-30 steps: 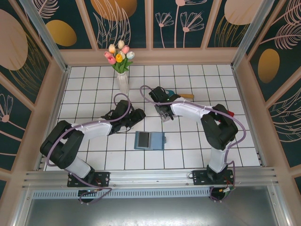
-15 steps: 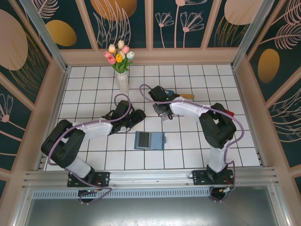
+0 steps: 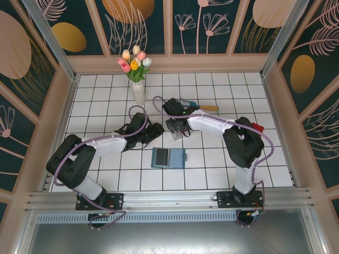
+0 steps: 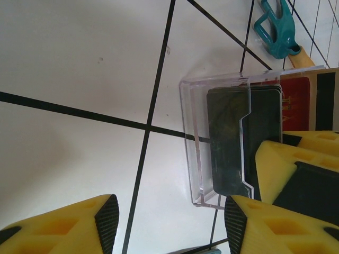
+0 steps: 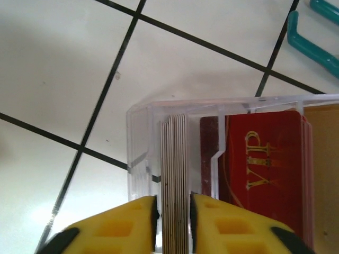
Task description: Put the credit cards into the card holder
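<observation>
the right gripper (image 5: 174,225) is pinching a stack of credit cards (image 5: 175,169) inside a clear tray (image 5: 139,159); the left gripper (image 4: 169,225) is hovering beside it, partly open, empty

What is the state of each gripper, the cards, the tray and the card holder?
left gripper, open and empty.
right gripper, shut on the stack of cards.
stack of cards, inside the clear tray, gripped.
red VIP card, in the tray, not gripped.
clear tray, holding cards.
card holder, lying flat, untouched.

White tiled floor (image 3: 106,90) with black grout, enclosed by floral-patterned walls (image 3: 212,24).
</observation>
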Motion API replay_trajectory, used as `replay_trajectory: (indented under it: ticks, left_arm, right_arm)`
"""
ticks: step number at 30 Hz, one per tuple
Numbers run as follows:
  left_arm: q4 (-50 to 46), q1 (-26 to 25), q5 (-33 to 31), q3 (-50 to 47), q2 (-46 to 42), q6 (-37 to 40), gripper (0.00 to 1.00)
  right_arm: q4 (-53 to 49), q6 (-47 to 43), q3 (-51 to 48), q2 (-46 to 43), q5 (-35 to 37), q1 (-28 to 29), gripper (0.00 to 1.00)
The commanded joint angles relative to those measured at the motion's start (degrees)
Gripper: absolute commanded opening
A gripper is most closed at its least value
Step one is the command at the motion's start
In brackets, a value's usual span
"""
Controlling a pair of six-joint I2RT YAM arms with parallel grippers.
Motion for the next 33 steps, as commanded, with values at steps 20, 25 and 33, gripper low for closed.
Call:
replay_trajectory:
  ticks: [20, 25, 33]
  left_arm:
    - [1.3, 0.4, -0.6, -0.1, -1.4, -0.8, 0.58]
    - [1.4, 0.5, -0.4, 0.0, -1.1, -0.7, 0.58]
    - [1.5, 0.5, -0.4, -0.3, -1.2, -0.8, 0.58]
  right_arm:
    - [-2.1, -7.0, 1.0, 1.5, 19.0, 3.3, 0.41]
    - [-2.0, -7.8, 0.9, 0.4, 19.1, 3.3, 0.37]
    - [-2.2, -7.8, 0.4, -0.7, 19.5, 3.2, 0.32]
